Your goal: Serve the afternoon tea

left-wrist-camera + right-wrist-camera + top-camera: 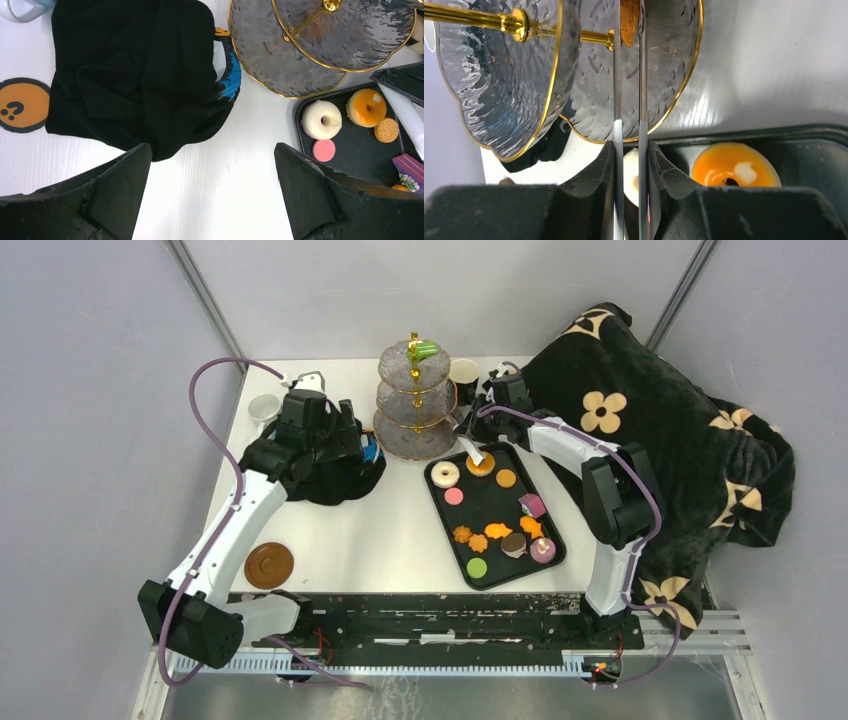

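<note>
**Right gripper clamped on tongs over the tray's far end**

In the top view the right gripper (477, 445) is clenched on a pair of thin silvery tongs (616, 100) above the 12 o'clock end of the black tray (488, 508). The orange donut (481, 464) lies right under the tongs' handle end, and whether they touch cannot be told. The white donut (446, 474) sits just beside the orange one, at its 9 o'clock. The left gripper (210, 165) is spread wide and grips nothing. It hangs over the white table (400, 530) with the treats at its 3 o'clock.

On the tray there are:
- two ring donuts
- one round orange cookie (506, 478)
- four ragged orange cookies
- one pink disc (454, 496)
- one green disc (477, 567)
- one purple cube (532, 505)
- two more small pieces at its 4 o'clock corner (one brown, one pinkish)

One green piece (426, 350) rests on the top plate of the three-tier stand (415, 400).

The stand's lowest plate reaches close to the tray's 11 o'clock corner. A black cloth bundle (340, 478) lies at the stand's 8 o'clock, and the flowered blanket (650, 430) fills the table's 3 o'clock edge. A band of bare table runs along the tray's 9 o'clock side.
</note>
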Available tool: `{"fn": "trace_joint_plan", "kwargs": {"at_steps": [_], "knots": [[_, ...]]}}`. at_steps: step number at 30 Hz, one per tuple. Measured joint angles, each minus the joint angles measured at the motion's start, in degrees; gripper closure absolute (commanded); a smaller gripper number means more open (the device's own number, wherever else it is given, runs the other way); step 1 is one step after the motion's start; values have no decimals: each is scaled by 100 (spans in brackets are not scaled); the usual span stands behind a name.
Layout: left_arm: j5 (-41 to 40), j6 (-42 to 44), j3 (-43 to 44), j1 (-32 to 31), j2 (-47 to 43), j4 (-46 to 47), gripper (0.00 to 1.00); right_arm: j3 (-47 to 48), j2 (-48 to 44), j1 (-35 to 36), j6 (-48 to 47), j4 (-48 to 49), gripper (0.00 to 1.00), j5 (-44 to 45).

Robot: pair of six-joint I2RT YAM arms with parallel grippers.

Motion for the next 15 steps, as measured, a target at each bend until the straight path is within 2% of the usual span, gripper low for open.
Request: {"fn": "trace_joint_plan", "kwargs": {"at_steps": [4,5,7,9,15], "knots": [[-44,4,0,2,17,0,1,50,284,-39,24,201,98,-229],[-55,7,0,2,28,0,0,55,323,-39,39,229,95,-262],[-81,9,0,2,52,0,0,103,385,-37,68,249,76,-315],[-83,11,0,7,70,0,0,118,391,-37,92,275,63,-332],[-79,11,2,17,87,2,0,120,391,-35,120,262,50,-310]]}}
